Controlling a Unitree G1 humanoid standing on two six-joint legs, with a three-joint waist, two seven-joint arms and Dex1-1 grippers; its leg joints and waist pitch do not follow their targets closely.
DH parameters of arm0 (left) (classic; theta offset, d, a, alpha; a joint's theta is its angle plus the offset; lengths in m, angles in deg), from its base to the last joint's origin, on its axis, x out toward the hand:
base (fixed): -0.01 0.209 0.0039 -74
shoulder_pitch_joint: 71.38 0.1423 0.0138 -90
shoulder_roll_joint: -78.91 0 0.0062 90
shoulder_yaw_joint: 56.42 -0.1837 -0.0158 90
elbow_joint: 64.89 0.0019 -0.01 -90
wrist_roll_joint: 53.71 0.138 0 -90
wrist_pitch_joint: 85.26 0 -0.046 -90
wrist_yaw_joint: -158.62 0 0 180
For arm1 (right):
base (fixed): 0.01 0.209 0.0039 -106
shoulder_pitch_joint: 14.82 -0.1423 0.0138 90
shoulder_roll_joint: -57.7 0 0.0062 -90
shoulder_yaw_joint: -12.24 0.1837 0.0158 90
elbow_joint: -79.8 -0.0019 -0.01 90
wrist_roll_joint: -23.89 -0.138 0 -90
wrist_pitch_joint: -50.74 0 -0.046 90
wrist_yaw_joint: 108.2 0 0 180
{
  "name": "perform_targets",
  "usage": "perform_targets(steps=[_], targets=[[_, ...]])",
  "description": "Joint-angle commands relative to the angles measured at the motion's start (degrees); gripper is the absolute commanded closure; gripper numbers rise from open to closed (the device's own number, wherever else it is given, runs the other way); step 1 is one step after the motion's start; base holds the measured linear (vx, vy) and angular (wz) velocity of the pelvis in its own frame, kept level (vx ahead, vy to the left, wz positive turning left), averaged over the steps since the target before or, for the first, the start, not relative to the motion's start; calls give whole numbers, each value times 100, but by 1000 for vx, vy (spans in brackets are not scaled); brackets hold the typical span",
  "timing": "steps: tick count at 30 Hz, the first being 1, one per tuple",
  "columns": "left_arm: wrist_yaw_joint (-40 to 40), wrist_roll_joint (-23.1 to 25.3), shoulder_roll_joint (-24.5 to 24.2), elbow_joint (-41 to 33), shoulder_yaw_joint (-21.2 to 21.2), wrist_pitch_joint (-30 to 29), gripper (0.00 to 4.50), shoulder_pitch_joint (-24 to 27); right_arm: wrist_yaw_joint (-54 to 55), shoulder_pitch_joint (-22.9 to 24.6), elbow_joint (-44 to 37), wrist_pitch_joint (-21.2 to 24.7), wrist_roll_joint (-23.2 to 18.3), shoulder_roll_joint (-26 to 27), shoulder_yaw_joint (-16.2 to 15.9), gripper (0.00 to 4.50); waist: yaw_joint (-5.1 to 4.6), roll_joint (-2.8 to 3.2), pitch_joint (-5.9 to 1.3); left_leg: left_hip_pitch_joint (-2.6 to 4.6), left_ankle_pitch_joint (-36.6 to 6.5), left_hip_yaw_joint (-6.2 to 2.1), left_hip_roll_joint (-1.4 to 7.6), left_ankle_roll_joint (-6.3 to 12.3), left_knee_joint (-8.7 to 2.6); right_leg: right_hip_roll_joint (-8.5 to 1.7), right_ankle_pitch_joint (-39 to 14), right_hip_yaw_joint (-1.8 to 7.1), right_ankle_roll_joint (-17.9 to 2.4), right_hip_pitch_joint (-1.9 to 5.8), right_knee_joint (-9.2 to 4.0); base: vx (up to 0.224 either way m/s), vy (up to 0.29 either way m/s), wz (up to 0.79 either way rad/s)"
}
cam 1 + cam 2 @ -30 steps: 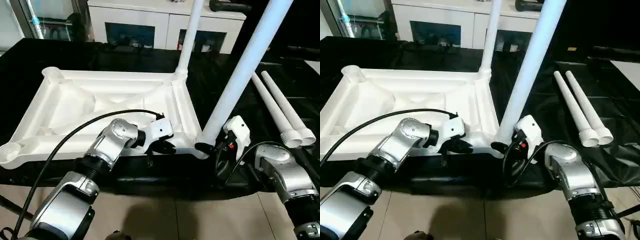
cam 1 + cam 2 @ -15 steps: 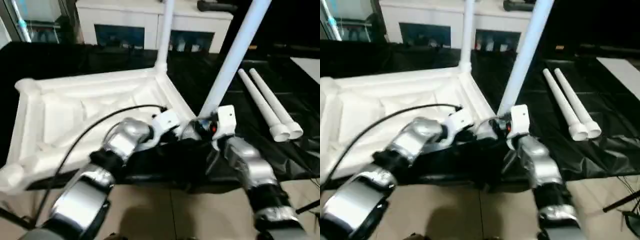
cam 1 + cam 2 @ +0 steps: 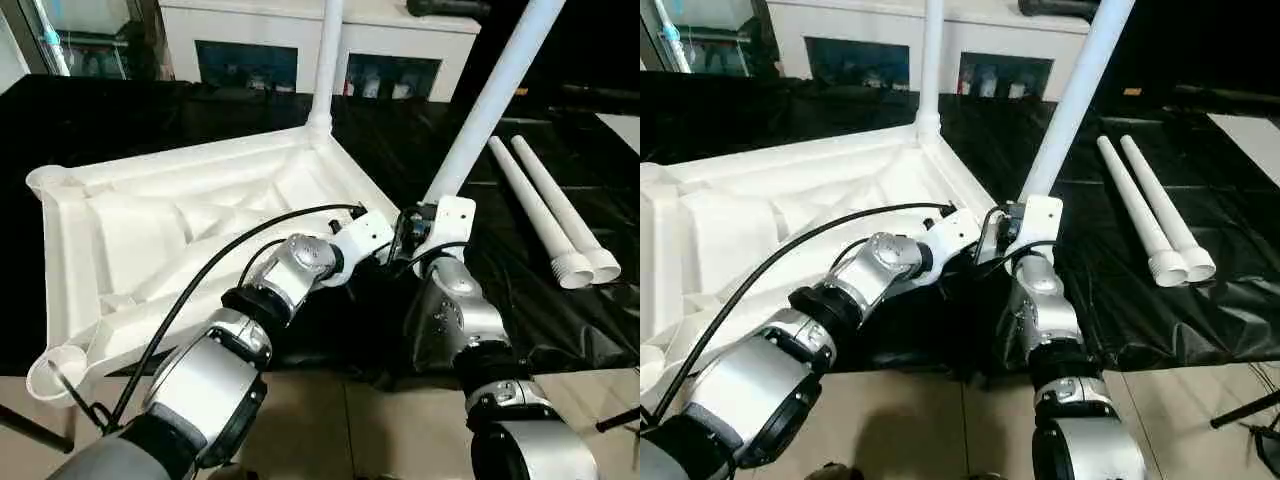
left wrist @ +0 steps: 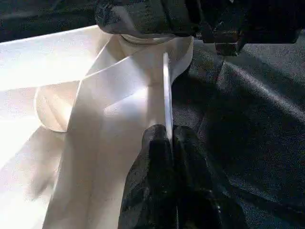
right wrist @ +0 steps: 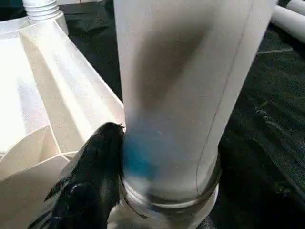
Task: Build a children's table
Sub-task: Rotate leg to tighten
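On the black-covered desk, the left claw pinches the upturned white plastic ribbed tabletop's thin rim while the right claw clasps a tall white tapered tube leg seated in the near corner socket.

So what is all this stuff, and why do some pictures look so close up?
It's a robot building a children's table. Two pictures come from its head, looking down over its silver arms. The other two are close-ups from cameras on its wrists. The white tabletop lies upside down on a black sheet. Two legs already stand in its corners: a far one and a near one. Two spare legs lie beside it. The left gripper pinches the tabletop's thin edge. The right gripper is around the bottom of the near leg.
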Motion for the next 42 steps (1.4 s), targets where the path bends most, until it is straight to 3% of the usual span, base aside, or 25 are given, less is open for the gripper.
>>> perform_targets(steps=[1, 2, 3, 7, 8, 9, 10, 11, 13, 15, 17, 18, 20, 21, 23, 25, 30, 34, 36, 37, 38, 39, 40, 41, 42], targets=[[52, -13, 125, -90, 11, 389, 450, -107, -228, -12, -235, -185, -107, -51, 6, 117, 0, -9, -470, 233, -862, -105, 273, 415, -387, -294, -294, 149, -1353, 291, -283, 0, 0, 0], [127, -15, 113, -84, 11, 412, 450, -101, -308, 75, -389, -138, -82, -126, -50, 115, 1, -10, -468, 231, -866, -104, 273, 423, -388, -292, -279, 148, -1356, 291, -282, 0, 0, 0], [191, -16, 109, -86, 6, 436, 450, -95, -339, 146, -517, -107, -71, -171, -74, 108, 7, -53, -465, 226, -850, -103, 275, 443, -388, -294, -282, 147, -1338, 298, -289, 0, 0, 0], [306, -27, 107, -46, 7, 538, 450, -86, -404, 460, -1122, 122, 53, -359, -146, 70, 50, -29, -456, 247, -799, -99, 281, 473, -388, -296, -314, 150, -1317, 278, -291, 0, 0, 0], [313, -14, 108, -14, 10, 599, 450, -89, -411, 544, -1282, 192, 107, -418, -155, 70, 51, -82, -457, 232, -765, -100, 276, 480, -388, -290, -322, 149, -1291, 290, -287, 0, 0, 0], [325, -8, 110, 0, 10, 654, 450, -86, -407, 627, -1450, 262, 122, -465, -141, 56, 69, -66, -457, 242, -767, -102, 278, 483, -389, -297, -342, 149, -1289, 286, -287, 0, 0, 0], [330, -5, 110, 6, 11, 698, 450, -83, -397, 690, -1576, 306, 129, -497, -123, 42, 64, -102, -451, 239, -786, -98, 279, 496, -388, -299, -394, 149, -1276, 282, -299, 0, 0, 0], [408, -35, 115, -7, 28, 1003, 450, -48, -316, 1144, -2413, 527, 163, -678, 14, 33, 106, -60, -436, 250, -870, -101, 281, 478, -399, -301, -567, 158, -1176, 277, -336, 0, 0, 0], [489, -52, 120, -27, 27, 1159, 450, -27, -341, 1351, -2750, 626, 163, -723, 32, 33, 144, -38, -433, 240, -909, -111, 282, 442, -407, -307, -658, 166, -1088, 274, -343, 0, 0, 0], [525, -58, 126, -43, 25, 1284, 450, -11, -402, 1535, -3027, 718, 170, -766, 10, 33, 184, -67, -433, 240, -1019, -113, 283, 428, -413, -319, -796, 160, -1053, 266, -360, 0, 0, 0], [286, 37, 135, -22, -17, 1596, 450, 2, -628, 2112, -3741, 944, 192, -920, -135, 33, 202, -25, -414, 239, -1183, -118, 282, 397, -423, -321, -1065, 164, -979, 247, -403, 0, 0, 0], [251, 43, 136, -16, -15, 1607, 450, -2, -639, 2139, -3768, 949, 190, -927, -140, 33, 213, -8, -412, 240, -1227, -124, 288, 385, -427, -320, -1118, 167, -924, 249, -416, 0, 0, 0], [14, 54, 147, 25, 47, 1691, 422, -33, -699, 2321, -3953, 1001, 157, -960, -150, 30, 185, -28, -414, 215, -1384, -142, 287, 322, -445, -328, -1396, 152, -841, 242, -433, 0, 0, 0], [26, 6, 155, 39, 126, 1711, 422, -48, -706, 2407, -4054, 1061, 106, -963, -139, 30, 184, 16, -415, 222, -1426, -151, 290, 292, -449, -331, -1463, 153, -843, 235, -437, 0, 0, 0], [249, -383, 140, -47, 519, 1676, 394, -77, -762, 2667, -4309, 1140, 19, -1005, -94, 30, 159, -14, -402, 217, -1594, -144, 277, 220, -451, -324, -1664, 151, -825, 222, -470, 0, 0, 0], [295, -463, 127, -74, 590, 1676, 378, -80, -780, 2716, -4384, 1171, 3, -1015, -81, 30, 160, 0, -411, 209, -1618, -157, 287, 225, -461, -333, -1574, 145, -931, 231, -464, 0, 0, 0], [620, -668, -205, -377, 773, 1639, 333, 112, -1383, 2786, -4883, 1136, -696, -920, 68, 30, 92, -6, -390, 193, -1754, -166, 284, 263, -481, -310, -1623, 139, -828, 206, -457, 0, 0, 0], [898, -789, -432, -711, 899, 1328, 303, 353, -1862, 2778, -5027, 1221, -999, -991, -46, 30, 48, 15, -399, 174, -1610, -164, 284, 300, -473, -314, -1435, 145, -915, 226, -433, 0, 0, 0], [1346, -1180, -594, -1299, 1108, 942, 272, 633, -2073, 2777, -5054, 1311, -1055, -1096, -149, 30, 45, 20, -399, 166, -1424, -160, 301, 320, -476, -314, -1150, 145, -1124, 247, -378, 0, 0, 0], [1733, -1510, -720, -1841, 1216, 619, 272, 870, -2203, 2781, -5074, 1390, -1110, -1159, -195, 30, 37, -12, -414, 204, -1428, -138, 304, 318, -461, -300, -1077, 144, -1175, 224, -374, 0, 0, 0], [2041, -1784, -852, -2349, 1262, 309, 268, 1074, -2297, 2790, -5097, 1450, -1125, -1205, -221, 30, 55, 12, -407, 188, -1314, -151, 325, 326, -466, -323, -927, 151, -1294, 259, -323, 0, 0, 0], [2717, -2273, -1243, -3404, 1220, -366, 251, 1497, -2526, 2821, -5130, 1583, -1173, -1314, -308, 30, 57, -12, -406, 197, -1278, -126, 325, 349, -459, -310, -890, 153, -1344, 233, -318, 0, 0, 0], [2729, -2281, -1250, -3422, 1219, -378, 251, 1504, -2530, 2822, -5130, 1585, -1174, -1316, -310, 30, 57, -12, -406, 197, -1278, -126, 325, 349, -459, -310, -890, 153, -1344, 233, -318, 0, 0, 0], [3095, -2451, -1558, -3945, 1097, -741, 230, 1724, -2664, 2851, -5148, 1610, -1168, -1388, -379, 30, 65, 46, -408, 224, -1195, -126, 339, 304, -459, -288, -811, 150, -1357, 219, -268, 0, 0, 0], [3457, -2565, -1916, -4413, 940, -1055, 226, 1932, -2769, 2872, -5160, 1642, -1170, -1440, -438, 30, 48, 34, -399, 222, -1192, -119, 329, 296, -468, -267, -833, 151, -1334, 211, -273, 0, 0, 0]])
